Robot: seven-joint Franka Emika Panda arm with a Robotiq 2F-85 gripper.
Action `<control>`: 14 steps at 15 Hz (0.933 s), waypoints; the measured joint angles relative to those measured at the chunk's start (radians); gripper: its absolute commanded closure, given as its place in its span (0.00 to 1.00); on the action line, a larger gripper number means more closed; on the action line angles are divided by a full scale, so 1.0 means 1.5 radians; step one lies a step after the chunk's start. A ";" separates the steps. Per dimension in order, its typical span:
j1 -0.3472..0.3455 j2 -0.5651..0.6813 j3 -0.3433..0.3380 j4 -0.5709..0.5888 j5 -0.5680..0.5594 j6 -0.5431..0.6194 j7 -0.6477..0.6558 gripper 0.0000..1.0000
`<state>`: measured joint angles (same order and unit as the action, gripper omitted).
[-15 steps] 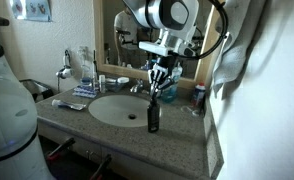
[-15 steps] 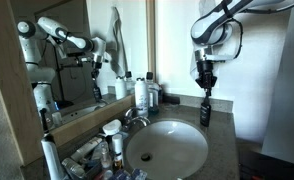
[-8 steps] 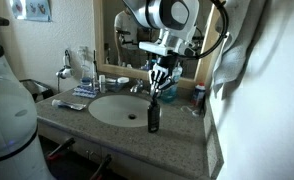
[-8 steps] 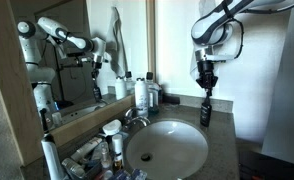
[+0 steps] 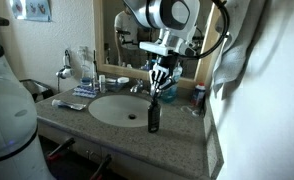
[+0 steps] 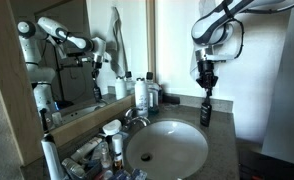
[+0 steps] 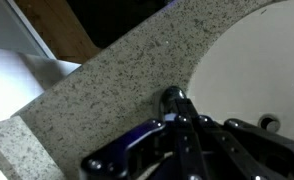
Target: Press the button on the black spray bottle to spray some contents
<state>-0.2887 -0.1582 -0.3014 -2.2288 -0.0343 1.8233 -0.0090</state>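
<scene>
- Black spray bottle (image 5: 153,118) upright on the surface (image 5: 177,142), just beside the rim of the sink (image 5: 115,110), toward the front edge.
- Button (image 6: 205,96) at the narrow top, free and uncovered.
- Jaws hanging straight above the button, pointing down and very near it; impossible to tell whether touching already.
- Jaws seemingly together: no gap between the dark fingers in the wrist view, only a tapering tip in both exterior views.
- In the wrist view, a round dark cap (image 7: 174,97) just in front of the fingers, at the border between speckled surface and white sink.
- Step in hand, by judgement: the press itself, with alignment nearly done.
- To do well: go down slowly and strictly vertical, with the closed tip on the middle of the button.
- Avoid any sideways push. Slim, light bottle, nothing holding it, so probably easy to tip toward the sink.
- Press firmly enough for a spray, then lift straight up.
- White bottles (image 6: 141,93) behind the sink, well apart; no obstacle.
</scene>
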 measured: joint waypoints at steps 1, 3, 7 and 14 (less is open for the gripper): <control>0.000 0.000 0.000 0.000 0.000 0.000 0.000 0.98; 0.000 -0.002 0.000 0.001 0.000 0.000 -0.001 0.98; 0.000 -0.015 0.003 0.003 -0.008 0.000 -0.001 0.98; 0.001 -0.065 0.014 0.008 -0.031 -0.002 -0.001 0.98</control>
<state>-0.2865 -0.2555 -0.2811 -2.2169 -0.0803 1.8200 -0.0107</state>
